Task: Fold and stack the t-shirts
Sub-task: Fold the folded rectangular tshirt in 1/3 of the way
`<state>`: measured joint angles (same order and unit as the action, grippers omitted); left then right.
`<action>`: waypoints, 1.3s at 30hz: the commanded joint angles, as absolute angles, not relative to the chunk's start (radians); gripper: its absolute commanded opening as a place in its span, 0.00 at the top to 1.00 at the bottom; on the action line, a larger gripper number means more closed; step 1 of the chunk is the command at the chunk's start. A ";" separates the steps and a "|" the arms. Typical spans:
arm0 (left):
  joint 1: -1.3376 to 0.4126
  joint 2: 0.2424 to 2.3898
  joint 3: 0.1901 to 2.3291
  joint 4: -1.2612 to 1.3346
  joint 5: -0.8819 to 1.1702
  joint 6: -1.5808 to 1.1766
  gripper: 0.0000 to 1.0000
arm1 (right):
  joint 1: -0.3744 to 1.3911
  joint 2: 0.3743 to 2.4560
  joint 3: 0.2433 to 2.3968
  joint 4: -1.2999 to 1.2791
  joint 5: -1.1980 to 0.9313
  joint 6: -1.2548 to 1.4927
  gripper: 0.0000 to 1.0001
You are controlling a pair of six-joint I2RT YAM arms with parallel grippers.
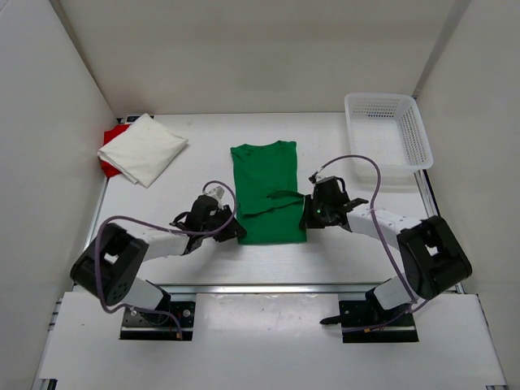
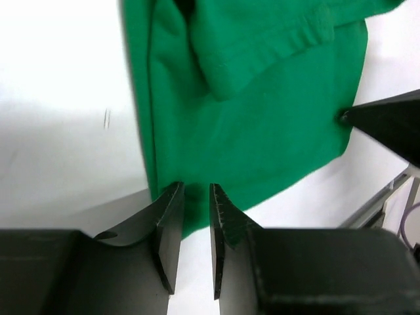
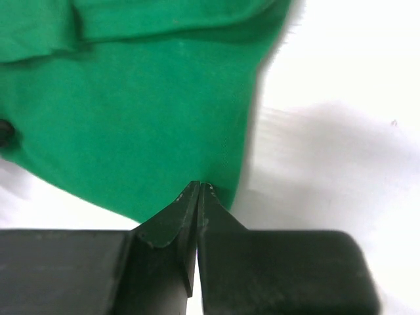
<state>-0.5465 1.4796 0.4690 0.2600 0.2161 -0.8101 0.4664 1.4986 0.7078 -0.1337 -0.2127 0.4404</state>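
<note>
The white t-shirt [image 1: 142, 149] lies folded on the red t-shirt [image 1: 114, 135]. The green t-shirt [image 1: 264, 183] is half-folded, its hem pinched by the right gripper [image 3: 198, 188], while the left gripper [image 2: 197, 191] is slightly parted at the corner.

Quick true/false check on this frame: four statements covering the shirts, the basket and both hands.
1. The green t-shirt is in the basket. False: it lies on the table, apart from the basket.
2. The white t-shirt lies on the red t-shirt. True.
3. The right hand is wide open. False: it is shut on the green t-shirt's near corner.
4. The left hand is at the green t-shirt's other near corner. True.
</note>
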 commanded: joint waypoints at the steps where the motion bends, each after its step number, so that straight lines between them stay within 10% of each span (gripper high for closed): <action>1: -0.551 1.356 0.477 0.169 0.170 -0.796 0.66 | 0.497 1.416 0.756 -0.187 -0.176 0.423 1.00; 35: -0.577 1.339 0.390 0.126 0.129 -0.772 0.64 | 0.509 2.013 1.500 -0.067 -0.241 0.410 1.00; 39: -0.552 1.254 0.403 0.074 0.120 -0.747 0.63 | 0.514 1.852 1.283 -0.045 -0.244 0.423 1.00</action>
<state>-0.5709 1.3266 0.3985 0.1532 0.1436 -0.7853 0.4995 1.9804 1.4063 -0.0376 -0.2394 0.4217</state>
